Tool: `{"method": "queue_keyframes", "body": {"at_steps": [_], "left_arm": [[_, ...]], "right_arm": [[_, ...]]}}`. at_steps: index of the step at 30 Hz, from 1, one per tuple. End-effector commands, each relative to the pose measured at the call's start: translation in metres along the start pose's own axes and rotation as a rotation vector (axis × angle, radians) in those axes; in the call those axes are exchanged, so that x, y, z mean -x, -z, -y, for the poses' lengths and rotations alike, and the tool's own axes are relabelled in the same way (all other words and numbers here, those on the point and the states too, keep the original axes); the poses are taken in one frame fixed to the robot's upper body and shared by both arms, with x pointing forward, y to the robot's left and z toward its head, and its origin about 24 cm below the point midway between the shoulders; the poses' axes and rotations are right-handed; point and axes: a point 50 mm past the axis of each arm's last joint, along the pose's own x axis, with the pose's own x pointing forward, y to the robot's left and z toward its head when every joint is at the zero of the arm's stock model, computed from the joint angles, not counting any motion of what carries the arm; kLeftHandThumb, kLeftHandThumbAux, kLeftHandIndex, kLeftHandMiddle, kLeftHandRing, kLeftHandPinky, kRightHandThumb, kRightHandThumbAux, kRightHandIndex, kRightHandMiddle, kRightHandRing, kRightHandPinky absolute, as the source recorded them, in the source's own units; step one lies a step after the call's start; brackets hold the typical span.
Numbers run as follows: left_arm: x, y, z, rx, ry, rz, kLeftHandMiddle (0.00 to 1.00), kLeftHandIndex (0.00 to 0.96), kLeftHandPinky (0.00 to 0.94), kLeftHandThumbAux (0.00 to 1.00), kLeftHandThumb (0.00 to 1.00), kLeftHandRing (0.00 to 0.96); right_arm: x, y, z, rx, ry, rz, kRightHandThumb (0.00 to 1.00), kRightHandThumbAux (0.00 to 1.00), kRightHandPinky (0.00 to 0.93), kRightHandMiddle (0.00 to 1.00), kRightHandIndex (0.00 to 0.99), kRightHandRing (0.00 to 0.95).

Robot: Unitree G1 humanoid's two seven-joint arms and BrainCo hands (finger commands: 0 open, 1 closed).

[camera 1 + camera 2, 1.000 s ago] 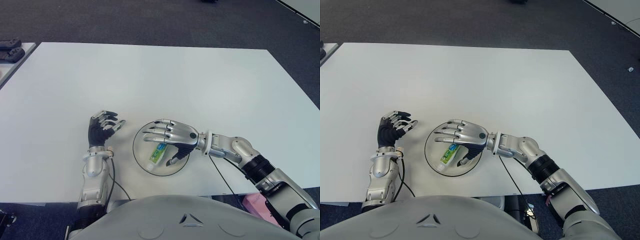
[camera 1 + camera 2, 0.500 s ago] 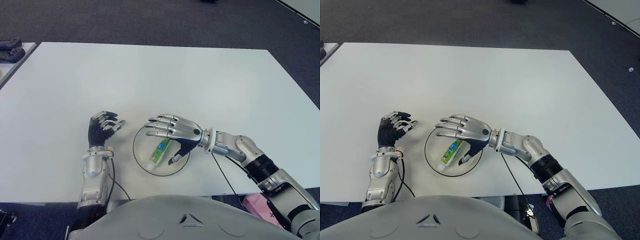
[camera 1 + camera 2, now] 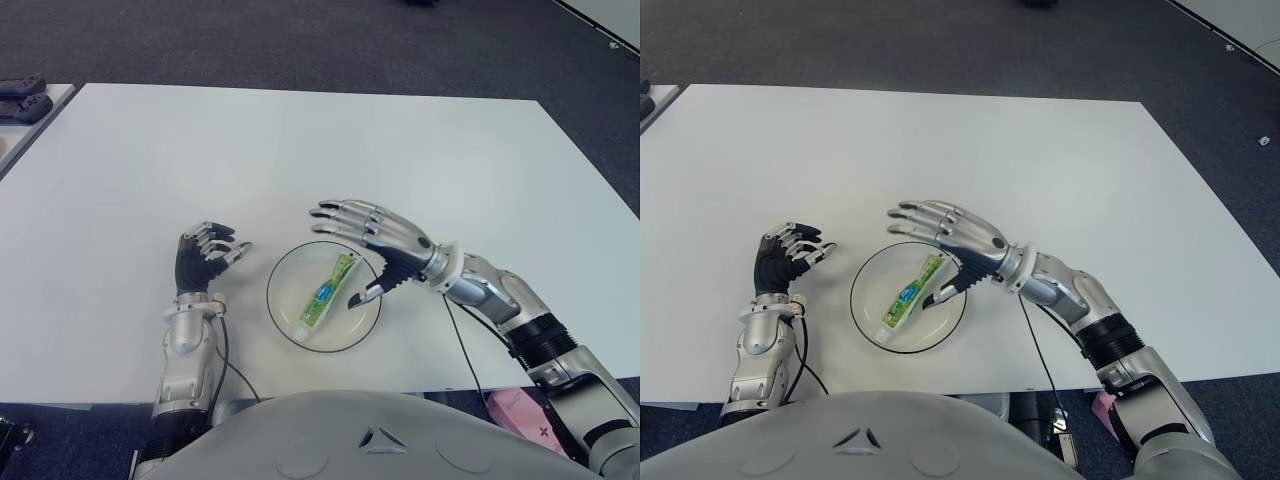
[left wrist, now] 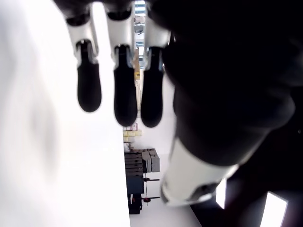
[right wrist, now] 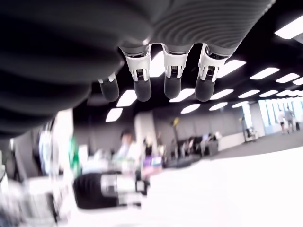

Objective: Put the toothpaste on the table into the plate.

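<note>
**Toothpaste dropped in the plate, right robot hand lifting clear**

Left eye view: since a second ago, the right robot hand (image 3: 385,245) has risen off the toothpaste (image 3: 326,294) and pulled back toward the far-right rim of the plate (image 3: 276,305). Its fingers are spread and hold nothing, and the thumb tip still hangs high over the plate's right side. The toothpaste lies flat and diagonal inside the plate, cap end toward the near rim. The left robot hand (image 3: 203,258) shows left of the plate on the white tabletop (image 3: 300,160), fingers loosely curled and empty.

Right eye view: same layout; the thumb appears close to the tube's upper end.

Left wrist view: relaxed fingertips (image 4: 125,101), nothing between them.

Right wrist view: four straight fingers (image 5: 173,82), nothing held.

The risk, as I judge it, is slight now, with the thumb already well above the tube and the rim.
</note>
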Motion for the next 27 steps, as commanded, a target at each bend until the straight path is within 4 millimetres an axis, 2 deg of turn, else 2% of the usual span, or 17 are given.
{"method": "queue_keyframes", "body": {"at_steps": [1,3,6,9,12,16,19,20,21,22,23,24,27], "left_arm": [[0.000,0.001,0.001,0.007,-0.011,-0.014,0.474,0.515,0.528,0.998,0.054,0.511],[0.000,0.001,0.001,0.009,-0.010,-0.009,0.470,0.513,0.529,0.998,0.057,0.510],[0.000,0.001,0.001,0.009,-0.009,-0.005,0.466,0.513,0.531,0.998,0.073,0.510],[0.000,0.001,0.001,0.006,-0.008,-0.005,0.468,0.515,0.531,0.998,0.083,0.514],[-0.001,0.001,0.001,0.006,-0.007,-0.005,0.466,0.517,0.527,0.998,0.089,0.513],[-0.001,0.001,0.001,0.004,-0.007,-0.006,0.466,0.523,0.527,0.998,0.097,0.512],[-0.001,0.001,0.001,0.004,-0.001,-0.001,0.472,0.527,0.526,0.998,0.090,0.514],[-0.001,0.001,0.001,0.005,0.001,0.002,0.473,0.527,0.525,0.998,0.087,0.514],[-0.001,0.001,0.001,0.005,0.003,0.004,0.472,0.527,0.524,0.998,0.083,0.513],[-0.001,0.001,0.001,0.006,0.003,0.006,0.471,0.526,0.524,0.998,0.080,0.511],[-0.001,0.001,0.001,0.007,0.003,0.007,0.470,0.525,0.524,0.998,0.080,0.511],[-0.001,0.001,0.001,0.003,0.003,0.008,0.467,0.522,0.526,0.998,0.079,0.508],[-0.002,0.001,0.002,-0.003,0.002,0.008,0.463,0.522,0.525,0.998,0.079,0.506]], "right_arm": [[0.004,0.002,0.000,-0.183,0.173,-0.069,0.057,0.398,0.006,0.000,0.000,0.000],[0.006,0.004,0.002,-0.277,0.354,-0.088,0.073,0.429,0.049,0.003,0.000,0.000],[0.012,0.005,0.005,-0.382,0.521,-0.124,0.098,0.477,0.108,0.026,0.000,0.014],[0.017,0.004,0.004,-0.463,0.617,-0.156,0.195,0.578,0.159,0.110,0.068,0.079],[0.017,0.004,0.004,-0.504,0.662,-0.168,0.258,0.637,0.192,0.153,0.110,0.120],[0.022,0.011,0.003,-0.637,0.836,-0.235,0.359,0.733,0.239,0.220,0.192,0.186],[0.026,0.017,0.000,-0.708,0.927,-0.290,0.390,0.786,0.270,0.275,0.245,0.239],[0.029,0.018,-0.003,-0.733,0.961,-0.311,0.391,0.793,0.274,0.284,0.253,0.248],[0.032,0.019,-0.005,-0.750,0.982,-0.325,0.499,0.770,0.289,0.311,0.312,0.273],[0.035,0.021,-0.007,-0.764,1.009,-0.345,0.569,0.755,0.299,0.328,0.350,0.289],[0.038,0.021,-0.009,-0.774,1.027,-0.358,0.594,0.749,0.304,0.339,0.364,0.300],[0.045,0.024,-0.012,-0.752,1.058,-0.436,0.687,0.729,0.322,0.379,0.418,0.339],[0.056,0.027,-0.018,-0.708,1.098,-0.560,0.694,0.730,0.345,0.430,0.426,0.393]]}}
